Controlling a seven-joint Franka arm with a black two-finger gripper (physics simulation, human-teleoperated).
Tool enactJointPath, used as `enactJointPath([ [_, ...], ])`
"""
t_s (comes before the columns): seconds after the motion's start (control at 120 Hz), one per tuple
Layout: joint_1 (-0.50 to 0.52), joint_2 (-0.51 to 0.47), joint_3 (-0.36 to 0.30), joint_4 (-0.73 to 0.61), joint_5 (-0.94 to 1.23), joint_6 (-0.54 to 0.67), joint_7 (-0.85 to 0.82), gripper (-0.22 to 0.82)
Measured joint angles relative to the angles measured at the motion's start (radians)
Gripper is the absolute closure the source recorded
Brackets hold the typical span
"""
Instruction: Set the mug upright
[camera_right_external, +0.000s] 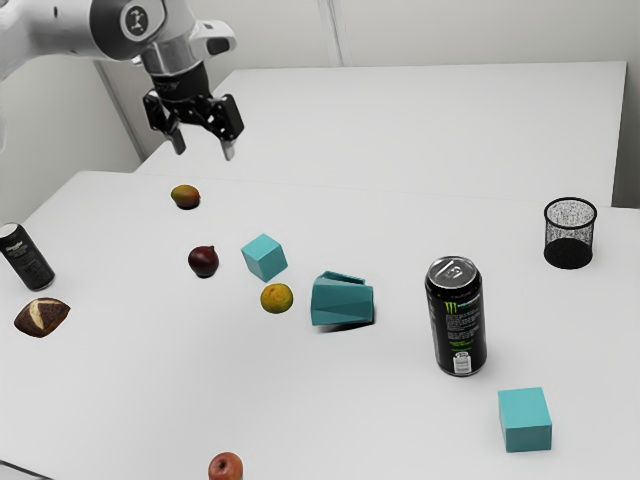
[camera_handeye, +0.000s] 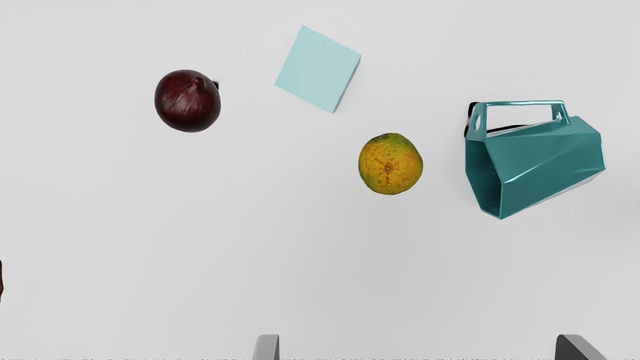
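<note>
High over the table's far side, at the exterior view's upper left, my gripper (camera_right_external: 204, 152) hangs with its two fingers wide apart. Nothing is between the tips of the gripper (camera_handeye: 417, 347) in the wrist view. The teal faceted mug (camera_right_external: 341, 302) lies on its side on the table, well below the gripper and toward the exterior view's right. In the wrist view the mug (camera_handeye: 545, 155) shows its dark open mouth facing the orange-green citrus, with its angular handle along one side.
Close to the mug are the citrus (camera_right_external: 277, 298) and a teal cube (camera_right_external: 265, 257); a red onion (camera_right_external: 203, 261) lies farther off. A tall black can (camera_right_external: 458, 318), another cube (camera_right_external: 524, 419) and a mesh cup (camera_right_external: 569, 234) stand toward the exterior view's right.
</note>
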Motion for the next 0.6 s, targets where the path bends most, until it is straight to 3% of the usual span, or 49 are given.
enactJointPath([
  [0.217,0.020,0.012,0.000,-0.014,-0.028,-0.010,-0.017,0.00],
  [0.6,0.158,-0.004,-0.002,-0.250,-0.272,0.052,-0.004,0.00],
])
